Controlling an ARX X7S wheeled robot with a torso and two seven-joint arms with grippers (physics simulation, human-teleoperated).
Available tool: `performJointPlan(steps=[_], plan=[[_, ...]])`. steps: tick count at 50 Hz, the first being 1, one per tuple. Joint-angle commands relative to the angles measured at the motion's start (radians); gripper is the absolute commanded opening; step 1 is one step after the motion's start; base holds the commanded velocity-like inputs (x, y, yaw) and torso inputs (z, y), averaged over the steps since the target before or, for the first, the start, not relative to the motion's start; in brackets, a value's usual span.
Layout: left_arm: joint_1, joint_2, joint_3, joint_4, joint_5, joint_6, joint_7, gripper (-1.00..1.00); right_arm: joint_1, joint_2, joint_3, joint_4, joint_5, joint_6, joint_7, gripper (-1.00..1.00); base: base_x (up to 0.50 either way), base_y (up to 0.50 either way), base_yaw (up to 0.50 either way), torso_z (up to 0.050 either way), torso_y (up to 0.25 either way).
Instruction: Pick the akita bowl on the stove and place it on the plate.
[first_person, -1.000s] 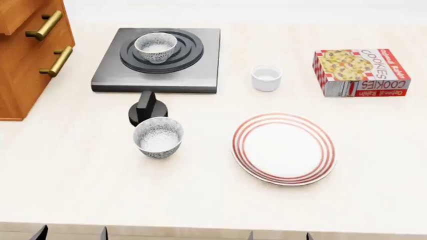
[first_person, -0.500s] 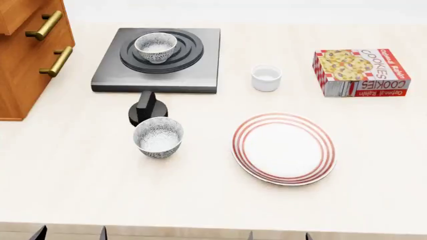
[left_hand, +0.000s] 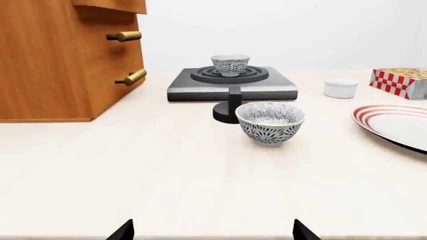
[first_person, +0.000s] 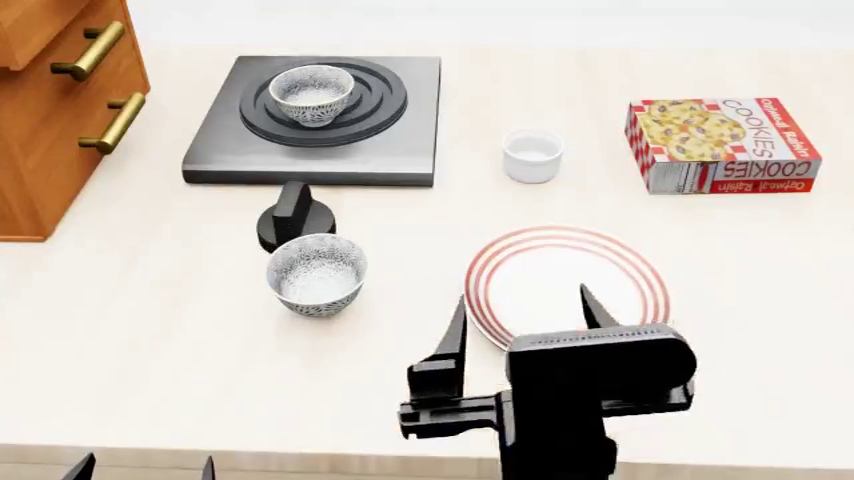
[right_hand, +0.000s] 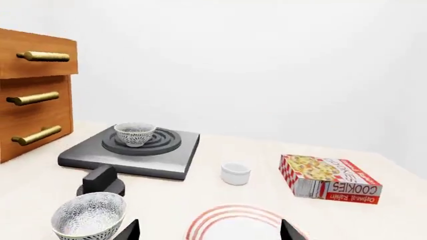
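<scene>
Sitting on the burner rings of the stove (first_person: 315, 122) at far left, the akita bowl (first_person: 311, 95) is untouched. Right gripper (first_person: 522, 310) hovers over the near edge of the plate (first_person: 567, 262), jaws wide, holding nothing. Left gripper (first_person: 142, 467) jaws are spread at the near tabletop (first_person: 160, 340) edge.

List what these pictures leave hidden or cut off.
- Plate: head view, its near part is covered by the right gripper; both wrist views cut it at an edge.
- Left gripper: left wrist view, only two fingertips show at the frame edge; head view shows just tips at the bottom.
- Cookie box: left wrist view, cut by the edge.
- Drawer cabinet: cropped in every view.
</scene>
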Motion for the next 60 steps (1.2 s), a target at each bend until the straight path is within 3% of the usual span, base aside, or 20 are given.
performJointPlan(steps=[1,6,13,22,50,54,60], plan=[[0.0,0.004,-0.003,-0.006,0.003,0.006,0.009,1.0,0.353,-0.041,0.1,-0.216,0.051,0.466,-0.013,1.0,0.0,0.0,0.0,0.0,0.0],[0.0,-0.002,0.003,0.0,-0.004,-0.004,0.001,1.0,0.488,0.018,0.152,-0.305,0.098,0.684,-0.05,1.0,0.0,0.0,0.0,0.0,0.0],[-0.002,-0.009,0.012,0.003,-0.01,-0.011,-0.011,1.0,0.465,0.121,0.18,-0.385,0.114,0.747,-0.097,1.0,0.0,0.0,0.0,0.0,0.0],[-0.006,-0.017,0.022,0.0,-0.017,-0.013,-0.023,1.0,0.247,0.154,0.258,-0.403,0.095,0.626,-0.095,1.0,0.0,0.0,0.0,0.0,0.0],[-0.007,-0.039,0.049,0.004,-0.035,-0.005,-0.05,1.0,0.222,0.143,0.284,-0.396,0.116,0.579,-0.087,1.0,0.0,0.0,0.0,0.0,0.0],[-0.022,-0.044,0.037,0.075,-0.055,-0.1,-0.07,1.0,0.222,0.143,0.286,-0.402,0.119,0.585,-0.086,1.0,0.0,0.0,0.0,0.0,0.0],[-0.112,-0.085,0.036,0.33,-0.064,-0.411,-0.093,1.0,0.219,0.147,0.282,-0.398,0.12,0.575,-0.084,1.0,0.0,0.0,0.0,0.0,0.0]])
